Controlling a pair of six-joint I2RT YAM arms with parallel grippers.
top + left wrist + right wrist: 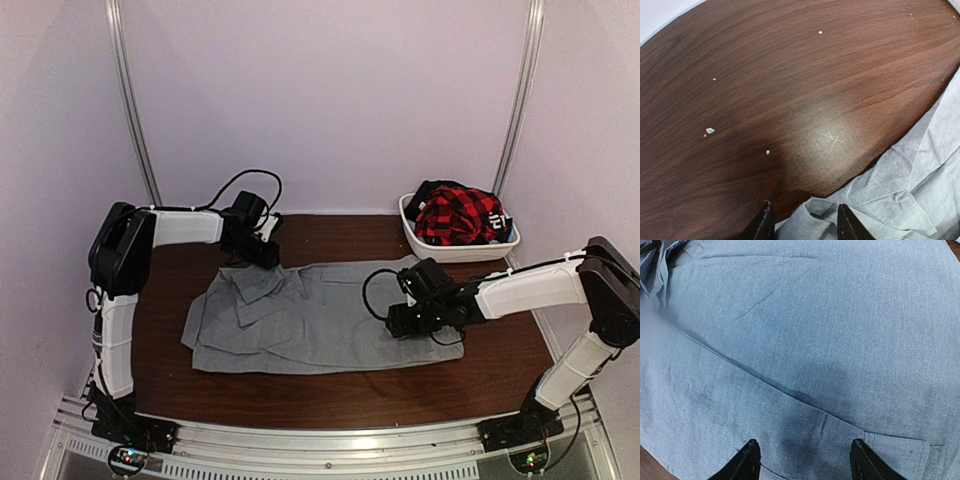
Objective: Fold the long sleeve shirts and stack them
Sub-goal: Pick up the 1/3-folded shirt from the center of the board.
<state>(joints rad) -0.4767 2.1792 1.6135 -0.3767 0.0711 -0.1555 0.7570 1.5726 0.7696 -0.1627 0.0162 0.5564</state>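
A plain light grey is shown by the long sleeve shirt (pixel 320 315) in the top view. From the right wrist it is rendered blue-grey with a fine pale fleck and no printed pattern. The desk (pixel 480 370) is coloured a dark reddish brown, streaked with wood grain and dotted with a few white specks (pixel 710 130). A red-and-black check is carried by the garment (pixel 455 215) heaped in the white tub (pixel 470 252). The left arm (pixel 185 227) and the right arm (pixel 525 290) are finished in white with black joints, and the jaws are black. The back wall (pixel 330 90) is tinted pale lilac.
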